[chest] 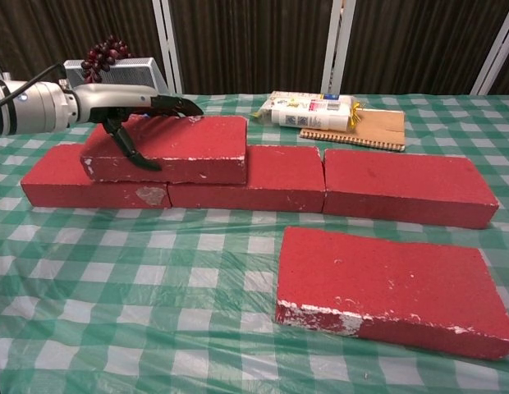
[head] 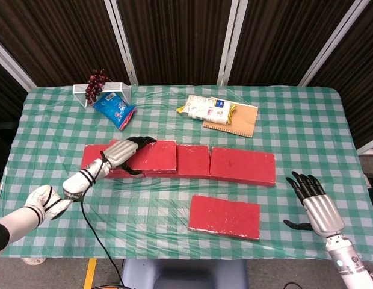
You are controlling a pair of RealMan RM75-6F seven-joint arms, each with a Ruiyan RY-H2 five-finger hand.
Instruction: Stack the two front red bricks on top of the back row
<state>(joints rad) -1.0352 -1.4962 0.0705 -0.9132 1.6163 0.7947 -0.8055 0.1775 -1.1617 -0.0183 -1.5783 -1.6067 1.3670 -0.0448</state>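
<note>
Toward the surface's [head: 66, 198] left edge, the stacked brick [chest: 168, 148] is gripped by the left hand [head: 123, 150]; released overhanging, it could tip off the back row [chest: 320, 185].

Five red bricks sit on the checked tablecloth [head: 174, 198]. Three form the back row: the left brick [chest: 74, 185], the middle brick [chest: 263, 185] and the right brick [chest: 406, 189]. One stacked brick [chest: 181, 148] lies on top of the row's left end, and one front brick [chest: 386, 283] lies alone nearer the robot.

There is one bunch of grapes [head: 96, 84], one wire rack [head: 114, 91], one blue snack bag [head: 114, 111], one white packet [head: 204, 109] and one brown notebook [head: 240, 120].

Two hands show: the left hand [head: 122, 152] and the right hand [head: 316, 206].
</note>
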